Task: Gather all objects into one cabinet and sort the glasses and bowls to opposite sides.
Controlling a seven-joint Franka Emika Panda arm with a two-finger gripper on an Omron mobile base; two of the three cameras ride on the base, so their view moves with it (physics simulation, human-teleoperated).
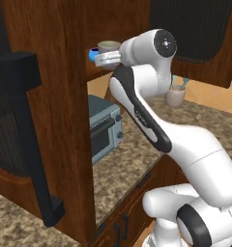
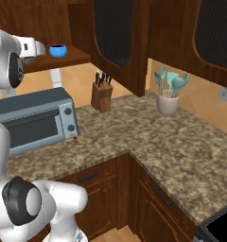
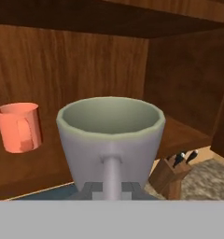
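Pale grey cup (image 3: pixel 111 140) was in the air at the cabinet's open front, gripper (image 3: pixel 112 189) apparently clamped on it, right of the coral cup (image 3: pixel 19 127). You should've set it down beside that one, upright, without knocking it.

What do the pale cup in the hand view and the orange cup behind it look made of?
Pale cup: likely matte glazed ceramic, with thick walls, a rounded rim and no sharp highlights. Orange cup: opaque coral, also matte; ceramic or plastic, the render leaves it open.
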